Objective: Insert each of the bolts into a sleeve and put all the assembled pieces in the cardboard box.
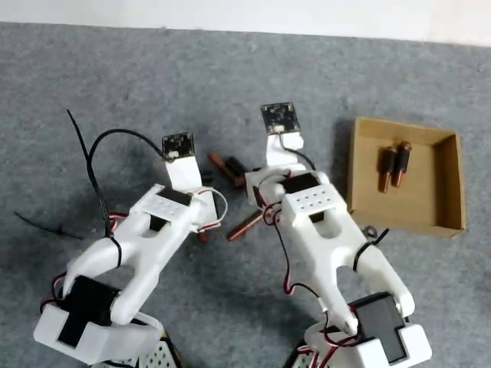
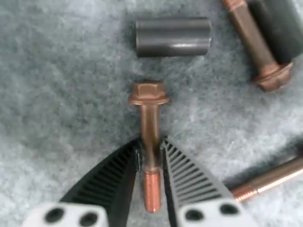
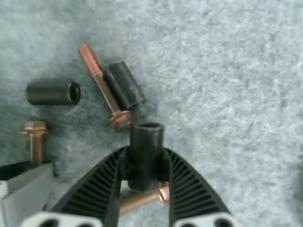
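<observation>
Bolt (coppery, hex-flanged) in left pincer; black sleeve in right pincer.

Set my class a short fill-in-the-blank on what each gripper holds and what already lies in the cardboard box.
1. The left gripper has its jaws shut on a copper-coloured ____.
2. The right gripper has its jaws shut on a black ____.
3. The cardboard box holds ____ assembled pieces.
Missing words: bolt; sleeve; two.
</observation>
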Available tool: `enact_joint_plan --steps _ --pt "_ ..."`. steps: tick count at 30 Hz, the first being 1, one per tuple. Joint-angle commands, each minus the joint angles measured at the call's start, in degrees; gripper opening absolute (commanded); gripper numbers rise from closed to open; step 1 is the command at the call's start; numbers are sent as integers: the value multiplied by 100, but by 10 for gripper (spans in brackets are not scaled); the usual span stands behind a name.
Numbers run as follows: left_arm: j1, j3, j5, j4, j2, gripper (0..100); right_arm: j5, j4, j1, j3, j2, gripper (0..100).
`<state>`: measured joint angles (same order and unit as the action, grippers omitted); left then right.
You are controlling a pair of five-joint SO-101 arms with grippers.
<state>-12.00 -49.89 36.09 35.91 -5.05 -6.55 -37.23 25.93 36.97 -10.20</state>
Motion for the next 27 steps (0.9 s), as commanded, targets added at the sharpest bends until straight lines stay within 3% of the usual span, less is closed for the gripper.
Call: enact_joint_plan --steps 1,8,14,17,24,27 --pt "22 84 -149 -44 -40 5 62 171 -75 -40 -321 3" --pt "470 -479 -492 -193 -1305 4 62 224 -66 -31 -330 3" --pt "505 -2712 -879 -1987 -3899 4 105 444 127 171 -347 3" --pt "576 -3626 -976 -2497 -5367 5 598 857 347 611 -681 3" --pt "1156 -4778 -932 -2488 -8233 5 1345 2229 796 2378 -2308 3" --pt "1209 -4769 -914 -1741 -9147 5 1644 2659 980 2993 -2923 3"
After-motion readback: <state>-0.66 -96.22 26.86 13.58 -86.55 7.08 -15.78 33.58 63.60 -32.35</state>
